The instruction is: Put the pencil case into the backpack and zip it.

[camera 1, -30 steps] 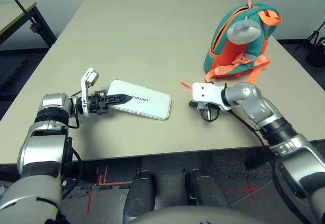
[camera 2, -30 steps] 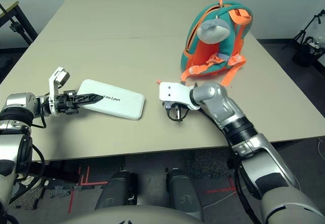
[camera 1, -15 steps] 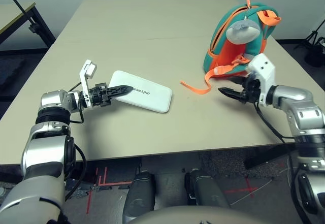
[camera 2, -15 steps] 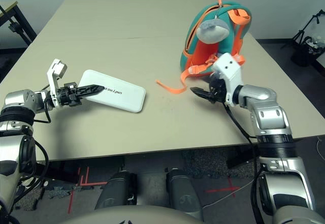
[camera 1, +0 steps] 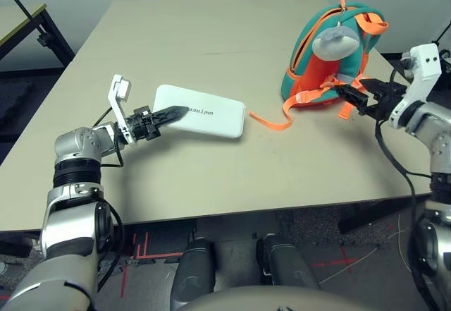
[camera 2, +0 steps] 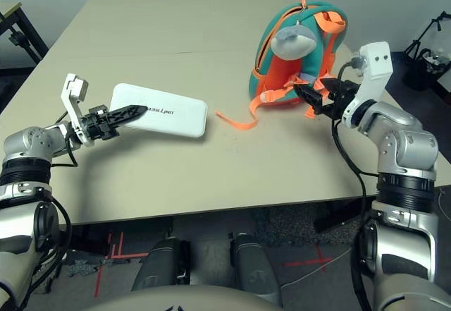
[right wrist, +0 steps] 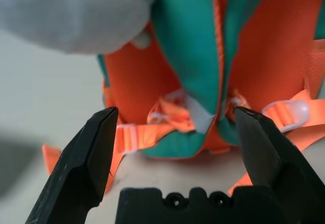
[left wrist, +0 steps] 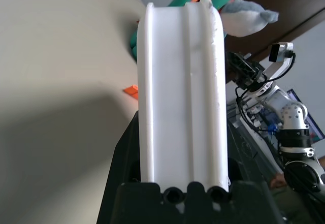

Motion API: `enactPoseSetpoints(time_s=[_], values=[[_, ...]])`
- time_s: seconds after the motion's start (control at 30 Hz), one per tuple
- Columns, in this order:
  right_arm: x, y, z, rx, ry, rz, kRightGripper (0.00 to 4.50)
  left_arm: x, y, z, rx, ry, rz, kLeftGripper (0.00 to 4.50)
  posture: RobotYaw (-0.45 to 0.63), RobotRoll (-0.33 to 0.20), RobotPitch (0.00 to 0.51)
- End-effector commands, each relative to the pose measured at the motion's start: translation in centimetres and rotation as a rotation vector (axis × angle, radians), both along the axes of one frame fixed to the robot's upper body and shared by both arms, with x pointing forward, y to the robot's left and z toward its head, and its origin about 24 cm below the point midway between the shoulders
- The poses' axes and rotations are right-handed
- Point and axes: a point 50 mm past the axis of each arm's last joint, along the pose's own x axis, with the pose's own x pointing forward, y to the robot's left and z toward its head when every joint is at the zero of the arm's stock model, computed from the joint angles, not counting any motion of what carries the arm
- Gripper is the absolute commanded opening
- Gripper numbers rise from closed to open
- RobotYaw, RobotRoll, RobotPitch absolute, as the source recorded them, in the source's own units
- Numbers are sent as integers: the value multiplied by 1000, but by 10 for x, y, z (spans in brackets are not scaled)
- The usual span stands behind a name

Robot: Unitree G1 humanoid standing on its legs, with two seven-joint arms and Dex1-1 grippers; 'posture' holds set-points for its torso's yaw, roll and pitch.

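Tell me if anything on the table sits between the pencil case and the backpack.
Only a loose orange strap trailing from the backpack lies on the table between it and the pencil case; otherwise bare tabletop.

Robot lab, plain beige table [camera 1: 211,36], tripod [camera 1: 438,50], taped floor marks [camera 1: 141,244]

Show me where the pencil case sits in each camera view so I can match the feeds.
Left eye: pencil case, left of centre, one end in the left claw.
Right eye: left of centre, same grip.
Left wrist: seen edge-on, rising up the middle.
Right wrist: not in it.
Shared landmark: the backpack, with its orange strap trailing toward the case.
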Motion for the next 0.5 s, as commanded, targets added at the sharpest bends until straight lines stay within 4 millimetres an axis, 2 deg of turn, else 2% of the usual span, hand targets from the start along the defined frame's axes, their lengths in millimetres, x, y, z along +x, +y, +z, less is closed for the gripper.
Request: enactPoseSetpoints(time_s=[0.03,0.27,0.5], values=[[10,-4,-1,5,-19,-58,4500,-3,-3,3,-36,-22,1,1365,-77,0,72],[23,-7,-3,-43,-17,-67,4500,-8,1,6,-59,-25,27,1365,-51,0,67],[39,0,-11,-82,4,-47,4500,-11,-1,3,-57,-16,29,1365,-50,0,62]])
